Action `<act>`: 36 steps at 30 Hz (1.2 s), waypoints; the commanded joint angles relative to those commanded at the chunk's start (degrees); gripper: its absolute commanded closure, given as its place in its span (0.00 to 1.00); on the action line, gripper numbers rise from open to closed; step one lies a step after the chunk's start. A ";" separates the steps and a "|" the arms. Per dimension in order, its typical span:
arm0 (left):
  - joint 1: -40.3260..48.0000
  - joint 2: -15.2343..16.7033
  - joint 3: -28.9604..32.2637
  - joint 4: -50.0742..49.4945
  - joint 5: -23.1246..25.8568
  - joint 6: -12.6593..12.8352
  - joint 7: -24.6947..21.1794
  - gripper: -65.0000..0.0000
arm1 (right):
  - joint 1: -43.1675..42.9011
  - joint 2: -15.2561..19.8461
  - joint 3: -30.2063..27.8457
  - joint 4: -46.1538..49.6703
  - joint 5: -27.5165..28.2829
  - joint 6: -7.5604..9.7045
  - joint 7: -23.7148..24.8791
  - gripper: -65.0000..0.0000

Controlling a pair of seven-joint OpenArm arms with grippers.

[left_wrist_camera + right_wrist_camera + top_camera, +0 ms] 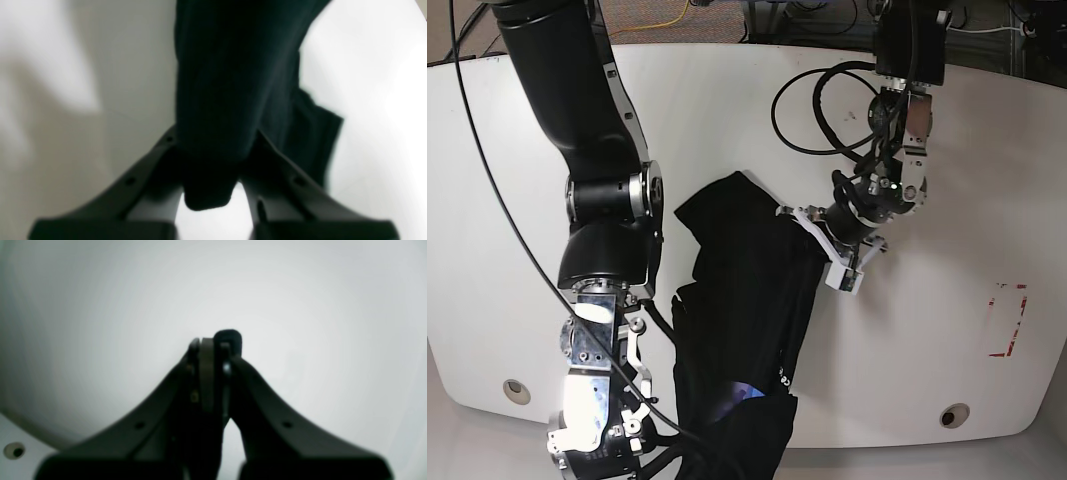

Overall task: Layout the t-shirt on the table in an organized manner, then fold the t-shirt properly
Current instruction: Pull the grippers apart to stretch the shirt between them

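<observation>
Left gripper (213,146) of mine is clamped on a thick bunch of the black t-shirt (752,270), the cloth filling the space between its fingers and poking out past them. My right gripper (217,351) is pinched together on another part of the same shirt, with a small rounded fold standing up beyond its fingertips and more fabric trailing down below.

In the base view, the shirt runs from the middle of the white worktop (927,340) down past its near edge, between my two arms. Its far end shows an angular corner, its left edge is uneven, and a bluish-violet patch (737,397) shows near the lower end. My left gripper is at the shirt's right side. Red tape marks (1023,318) are on the worktop, well apart from the cloth, and a round grommet hole (516,391) sits toward each near corner.
</observation>
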 joint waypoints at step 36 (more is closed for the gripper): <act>-28.48 -14.59 -21.80 15.12 0.18 -12.66 20.84 0.99 | -3.16 7.65 5.19 -7.74 0.09 0.09 0.00 1.00</act>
